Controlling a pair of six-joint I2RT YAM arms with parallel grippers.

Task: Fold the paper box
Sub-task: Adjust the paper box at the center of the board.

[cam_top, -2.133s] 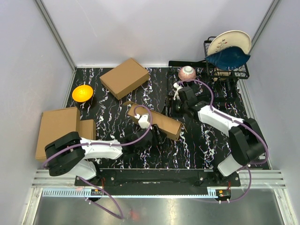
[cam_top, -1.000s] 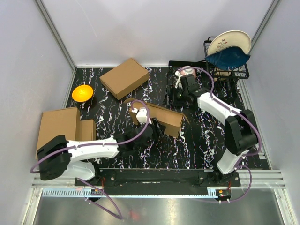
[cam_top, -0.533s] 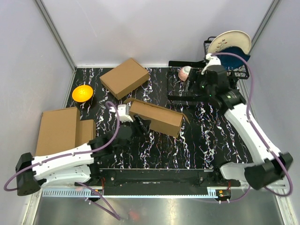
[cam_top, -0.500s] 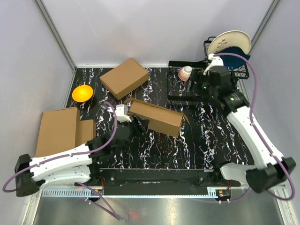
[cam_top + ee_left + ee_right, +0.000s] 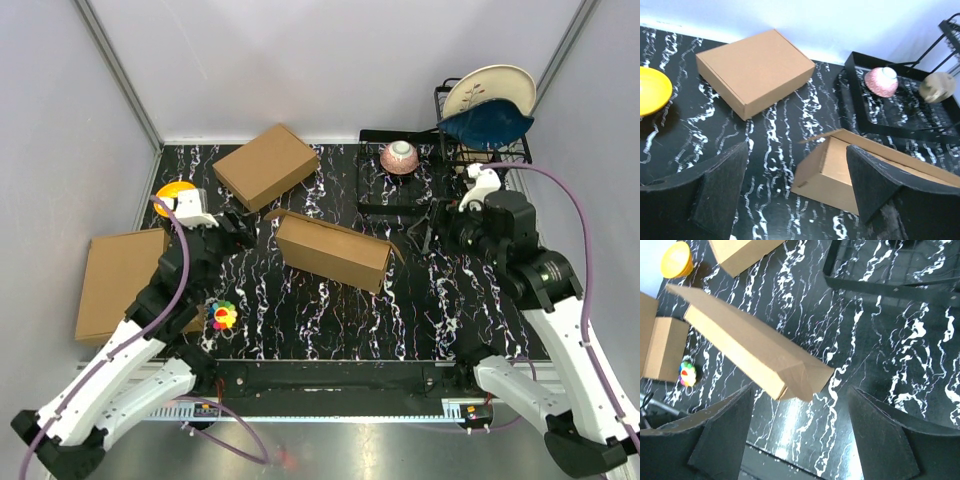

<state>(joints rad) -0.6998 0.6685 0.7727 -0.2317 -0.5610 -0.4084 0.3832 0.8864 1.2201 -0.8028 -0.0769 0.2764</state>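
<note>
The paper box lies half-formed at the middle of the table, left jaws and right jaws both gaping and empty on either side. Pushed by one arm unbraced, it could skid and its flaps could spring open.

R gripper open, empty; paper box on tbl, not touching.

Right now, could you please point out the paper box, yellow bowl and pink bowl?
paper box (image 5: 335,257), top view, broad near wall.
yellow bowl (image 5: 651,91), left wrist view, inner surface.
pink bowl (image 5: 400,157), top view, its middle.
</note>
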